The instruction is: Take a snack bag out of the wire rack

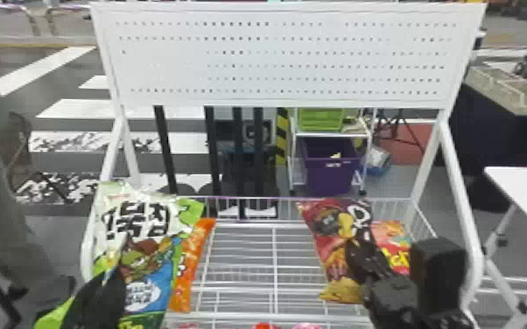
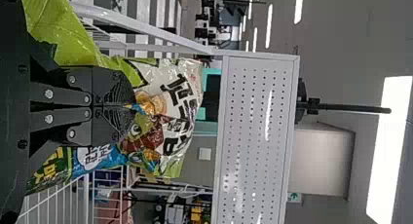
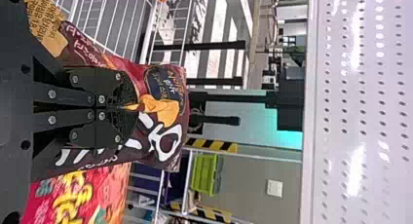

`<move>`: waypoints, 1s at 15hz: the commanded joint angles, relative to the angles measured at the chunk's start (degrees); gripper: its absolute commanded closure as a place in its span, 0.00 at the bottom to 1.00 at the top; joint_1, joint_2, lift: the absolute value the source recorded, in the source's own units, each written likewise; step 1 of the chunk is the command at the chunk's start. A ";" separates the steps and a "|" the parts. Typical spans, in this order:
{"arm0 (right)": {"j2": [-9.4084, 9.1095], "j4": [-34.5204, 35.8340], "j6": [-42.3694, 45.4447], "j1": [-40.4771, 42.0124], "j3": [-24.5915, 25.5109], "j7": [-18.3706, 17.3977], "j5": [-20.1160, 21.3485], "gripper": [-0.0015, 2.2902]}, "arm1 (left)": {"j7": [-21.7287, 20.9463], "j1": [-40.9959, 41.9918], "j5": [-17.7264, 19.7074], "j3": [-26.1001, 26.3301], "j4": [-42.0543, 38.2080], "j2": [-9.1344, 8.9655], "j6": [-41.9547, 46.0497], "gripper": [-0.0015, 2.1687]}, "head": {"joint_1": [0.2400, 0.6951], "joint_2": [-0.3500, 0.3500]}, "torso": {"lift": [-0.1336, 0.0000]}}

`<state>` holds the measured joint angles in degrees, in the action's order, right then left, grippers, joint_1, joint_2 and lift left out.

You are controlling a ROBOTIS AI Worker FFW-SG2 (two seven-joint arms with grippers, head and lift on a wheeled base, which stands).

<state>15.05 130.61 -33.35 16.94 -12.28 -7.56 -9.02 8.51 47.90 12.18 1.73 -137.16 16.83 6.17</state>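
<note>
Wire rack (image 1: 274,262): a white frame whose perforated panel (image 1: 275,57) stood above the back edge.
Left gripper (image 1: 119,267): at the rack's left edge; in the left wrist view its jaws were shut on nothing, just in front of the white, green and blue snack bag.
White, green and blue snack bag (image 1: 144,258): printed face outward, along the left edge, its top near the back left corner; whether its lower end touched the wires could not be told.
Orange snack bag (image 1: 186,267): just beside the previous bag, toward the rack's middle, and partly hidden by it.
Right gripper (image 1: 354,244): toward the right edge; in the right wrist view its jaws were clamped on the dark red snack bag.
Dark red snack bag (image 1: 319,227): tilted, its top by the back edge, right of the middle.
Red and yellow snack bag (image 1: 396,236): near the back right corner, partly behind the dark red one.
Purple bin (image 1: 328,173): beyond the back edge, below a green bin (image 1: 321,120).
</note>
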 commanded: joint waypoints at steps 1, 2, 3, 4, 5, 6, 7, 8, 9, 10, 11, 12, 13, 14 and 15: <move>0.07 5.53 7.19 9.78 4.19 0.01 1.46 0.98 | 0.02 -0.09 0.04 0.03 -0.04 0.13 0.02 0.98 | 0.57 0.50 | 1.00; -0.19 6.76 10.36 13.30 5.68 0.01 1.90 0.98 | 0.02 -0.09 0.04 0.03 0.05 0.13 0.02 0.98 | 0.57 0.50 | 1.00; -0.46 7.73 14.05 17.07 7.53 0.09 1.90 0.98 | 0.02 -0.18 0.04 0.03 0.05 0.13 0.02 0.98 | 0.57 0.50 | 1.00; -0.89 8.34 18.80 20.41 8.94 0.36 1.99 0.98 | 0.02 -0.26 0.04 0.12 0.05 0.13 0.02 0.98 | 0.57 0.50 | 1.00; -2.21 9.05 22.66 23.58 10.34 0.97 1.99 0.98 | 0.02 -0.35 0.04 0.12 0.05 0.13 0.02 0.98 | 0.57 0.50 | 1.00; -3.71 9.49 26.00 26.22 11.31 1.85 1.99 0.98 | 0.02 -0.44 0.04 0.12 0.05 0.13 0.02 0.98 | 0.57 0.50 | 1.00; -4.94 10.19 28.64 29.20 12.28 2.64 2.08 0.98 | 0.02 -0.44 0.04 0.12 0.05 0.13 0.02 0.98 | 0.57 0.50 | 1.00; -5.38 10.54 30.75 31.66 12.54 2.64 2.78 0.98 | 0.02 -0.53 0.04 0.12 0.14 0.13 0.02 0.98 | 0.57 0.50 | 1.00; -5.99 10.98 32.68 34.30 12.80 2.64 3.66 0.98 | 0.10 -0.53 0.04 0.12 0.23 0.22 0.02 0.98 | 0.57 0.50 | 1.00; -6.52 11.07 33.74 36.15 13.24 2.64 3.92 0.98 | 0.10 -0.62 0.13 0.12 0.40 0.22 0.02 0.98 | 0.57 0.50 | 1.00; -6.78 10.98 34.62 37.03 13.42 2.64 4.10 0.98 | 0.19 -0.88 0.22 0.12 0.58 0.30 0.02 0.98 | 0.57 0.50 | 1.00; -7.05 10.98 35.49 37.64 13.51 2.64 4.19 0.98 | 0.19 -0.97 0.30 0.12 0.67 0.39 0.02 0.98 | 0.57 0.50 | 1.00; -7.13 11.07 36.73 38.61 13.59 2.64 4.28 0.98 | 0.19 -0.97 0.30 0.29 0.67 0.39 0.02 0.98 | 0.57 0.50 | 1.00; -7.13 11.07 37.43 39.22 13.86 2.64 4.63 0.98 | 0.19 -0.97 0.30 0.29 0.67 0.39 0.02 0.98 | 0.57 0.50 | 1.00; -7.22 10.89 38.13 39.75 14.21 2.64 4.63 0.98 | 0.19 -0.97 0.39 0.29 0.67 0.48 0.02 0.98 | 0.57 0.50 | 1.00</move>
<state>7.91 141.64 3.68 55.83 1.54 -4.92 -4.58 8.70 46.94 12.49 1.98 -136.50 17.23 6.19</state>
